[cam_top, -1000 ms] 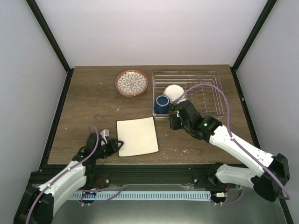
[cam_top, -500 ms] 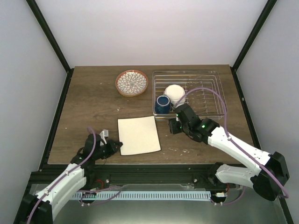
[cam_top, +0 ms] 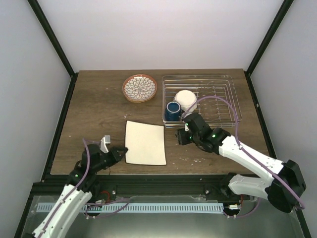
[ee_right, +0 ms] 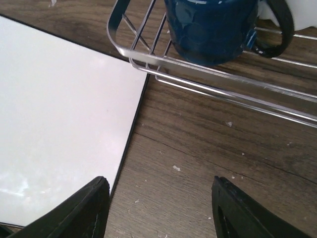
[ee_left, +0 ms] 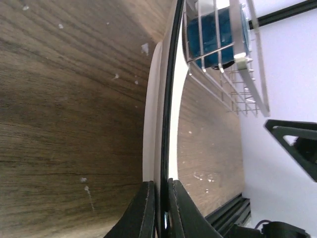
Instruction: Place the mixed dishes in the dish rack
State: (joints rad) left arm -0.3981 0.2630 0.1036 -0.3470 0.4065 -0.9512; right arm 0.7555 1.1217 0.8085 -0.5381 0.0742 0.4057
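The flat cream rectangular plate [cam_top: 145,143] is held tilted in front of the dish rack [cam_top: 233,101], its left edge off the table. My left gripper [cam_top: 123,149] is shut on the plate's left edge. In the left wrist view the plate [ee_left: 151,109] shows edge-on, pinched between the fingertips of that gripper [ee_left: 161,184]. My right gripper [cam_top: 182,135] hovers open just right of the plate, nothing between its fingers [ee_right: 84,208]. The dark blue mug [cam_top: 172,110] and the small white bowl [cam_top: 186,99] stand in the rack's near-left corner. The round patterned plate [cam_top: 139,88] rests on the table left of the rack.
In the right wrist view the rack's wire rim [ee_right: 198,69] and the mug [ee_right: 213,29] sit just beyond the plate's right edge [ee_right: 59,124]. Black frame posts and white walls close in the table. Its near edge runs along a black rail [cam_top: 163,179].
My left gripper has shut on the plate's left edge, and that arm has risen. The plate has turned slightly. My right gripper has drifted a little toward the near left.
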